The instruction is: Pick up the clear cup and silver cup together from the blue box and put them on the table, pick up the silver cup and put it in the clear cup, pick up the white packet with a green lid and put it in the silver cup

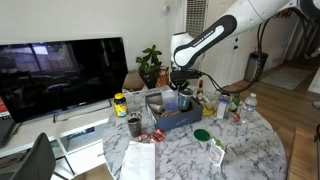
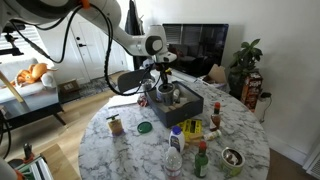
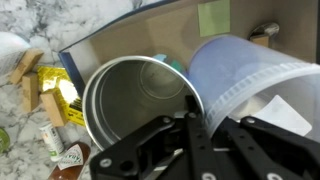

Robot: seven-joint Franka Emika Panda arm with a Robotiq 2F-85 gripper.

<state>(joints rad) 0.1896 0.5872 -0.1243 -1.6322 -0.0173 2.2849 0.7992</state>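
- Both exterior views are bright and evenly lit. The walls read near white, and shadows on the table [image 1: 250, 145] are soft and faint.
- The television [image 1: 60, 75] screen carries dim room reflections.
- Exterior detail is low, so small items are hard to make out.
- Wrist view: the silver cup [image 3: 140, 95] shows bright glints on its inner wall, and the clear cup [image 3: 250, 75] looks milky.
- The gripper [image 3: 190, 125], nearest the lens, is dark but fairly sharp.
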